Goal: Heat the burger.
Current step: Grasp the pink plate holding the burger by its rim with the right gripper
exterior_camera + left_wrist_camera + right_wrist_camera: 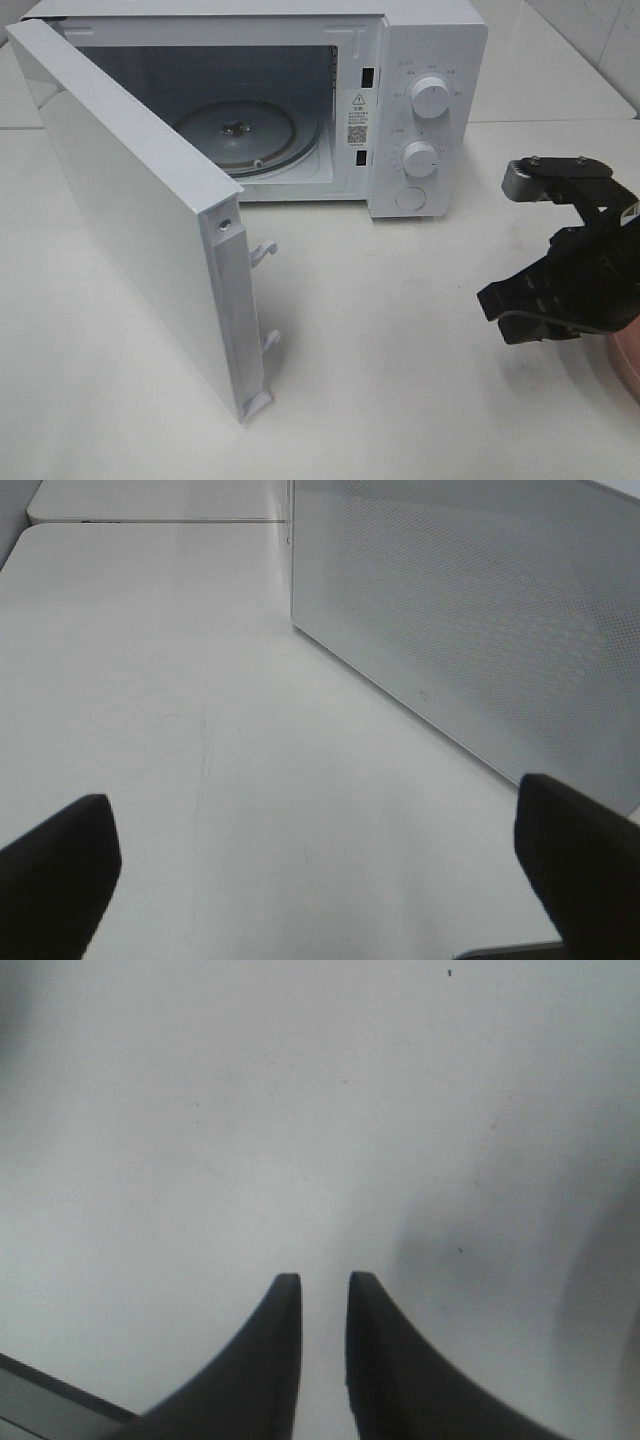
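Observation:
The burger is out of view in all frames. The white microwave stands at the back with its door swung wide open to the left; the glass turntable inside is bare. My right gripper hangs low over the table to the right of the microwave, fingers nearly together with nothing between them. My left gripper is open wide and empty over bare table, beside a grey dotted panel of the microwave. It does not show in the exterior high view.
The rim of a round pink plate shows at the right edge, under my right arm. Two white latch hooks stick out of the open door's edge. The tabletop is white.

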Robot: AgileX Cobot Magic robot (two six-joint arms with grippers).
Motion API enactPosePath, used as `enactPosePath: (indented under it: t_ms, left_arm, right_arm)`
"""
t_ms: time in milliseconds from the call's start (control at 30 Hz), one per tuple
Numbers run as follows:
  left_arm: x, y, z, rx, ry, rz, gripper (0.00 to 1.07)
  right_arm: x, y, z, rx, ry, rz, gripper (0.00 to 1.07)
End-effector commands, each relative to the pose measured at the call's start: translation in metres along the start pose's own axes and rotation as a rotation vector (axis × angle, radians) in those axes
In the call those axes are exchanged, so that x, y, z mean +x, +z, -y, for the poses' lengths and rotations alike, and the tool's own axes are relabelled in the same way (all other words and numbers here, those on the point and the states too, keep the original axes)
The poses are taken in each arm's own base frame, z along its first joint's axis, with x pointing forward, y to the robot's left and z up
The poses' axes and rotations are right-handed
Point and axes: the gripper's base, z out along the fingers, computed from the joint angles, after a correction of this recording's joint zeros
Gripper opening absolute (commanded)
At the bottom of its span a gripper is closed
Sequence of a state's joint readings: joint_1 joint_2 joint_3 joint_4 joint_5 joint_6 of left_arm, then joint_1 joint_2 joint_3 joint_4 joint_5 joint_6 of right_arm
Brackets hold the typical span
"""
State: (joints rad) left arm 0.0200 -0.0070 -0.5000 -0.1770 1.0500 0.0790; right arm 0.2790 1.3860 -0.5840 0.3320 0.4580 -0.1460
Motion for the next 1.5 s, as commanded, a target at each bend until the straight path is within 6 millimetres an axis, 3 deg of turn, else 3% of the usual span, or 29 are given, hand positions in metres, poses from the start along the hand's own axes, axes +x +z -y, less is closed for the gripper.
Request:
enactPosePath:
  t_ms: [33,67,133,167,233,333,367,533,700,1100,1500]
  left_arm:
    - [0.001,-0.003,0.0,-0.002,0.002,0.035,1.0]
    - [0.001,-0.003,0.0,-0.002,0.002,0.035,1.0]
    - [0.001,-0.003,0.0,-0.002,0.002,0.035,1.0]
    - [0.001,-0.003,0.0,-0.002,0.002,0.035,1.0]
    - [0.001,-0.003,0.0,-0.002,0.002,0.035,1.0]
    - [0.001,-0.003,0.0,-0.002,0.002,0.035,1.0]
    - [0.001,-0.003,0.0,-0.002,0.002,0.035,1.0]
    - [0.001,-0.003,0.0,-0.002,0.002,0.035,1.0]
    - [0.001,-0.003,0.0,-0.002,0.002,0.035,1.0]
    - [0.001,-0.003,0.0,-0.002,0.002,0.035,1.0]
    - [0.001,-0.003,0.0,-0.002,0.002,0.035,1.0]
  right_arm:
    - [0.006,-0.011,0.006,0.06,-0.005,-0.025,0.35]
    - [0.006,-0.011,0.006,0.06,-0.005,-0.025,0.35]
    - [0.011,-0.016,0.013,0.143,-0.029,-0.07,0.54]
    - [0.011,-0.016,0.013,0.143,-0.029,-0.07,0.54]
    - [0.014,-0.018,0.018,0.204,-0.047,-0.106,0.82]
    - [0.015,-0.018,0.019,0.218,-0.059,-0.114,0.86]
    - [0.015,-0.018,0.021,0.23,-0.065,-0.119,0.93]
    - [0.015,-0.019,0.021,0.236,-0.072,-0.114,0.93]
    - [0.012,-0.022,0.041,0.265,0.016,-0.095,0.89]
    - [0.004,-0.025,0.067,0.304,0.102,0.006,0.84]
    - [0.001,0.019,0.081,0.304,0.116,-0.103,0.8]
